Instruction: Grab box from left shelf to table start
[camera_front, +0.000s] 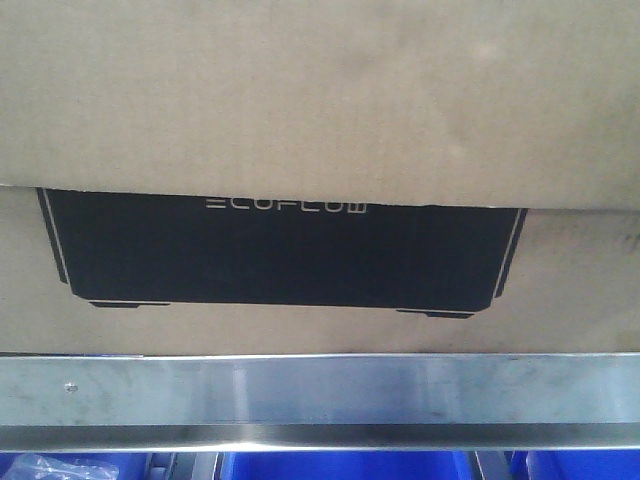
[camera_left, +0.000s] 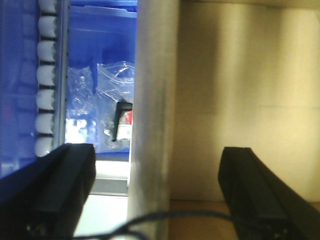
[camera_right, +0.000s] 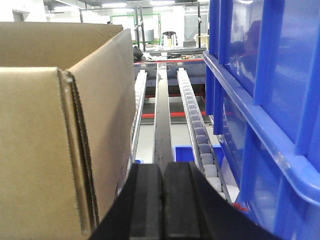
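The brown cardboard box (camera_front: 320, 100) with its black ECOFLOW panel fills the front view and rests on the left shelf behind the silver rail (camera_front: 320, 395). In the left wrist view my left gripper (camera_left: 157, 172) is open, its black fingers (camera_left: 67, 180) apart, with the box's cardboard flap and side (camera_left: 240, 90) between them; nothing is gripped. In the right wrist view my right gripper (camera_right: 163, 192) is shut and empty, close beside the box's right side (camera_right: 55, 145). The table is out of view.
Blue plastic bins (camera_right: 265, 105) stand right of my right gripper. Roller tracks (camera_right: 195, 125) run back along the shelf. Below the rail are more blue bins (camera_front: 340, 466). A blue bin with bagged parts (camera_left: 107, 100) and white rollers (camera_left: 47, 75) lie left of the box's flap.
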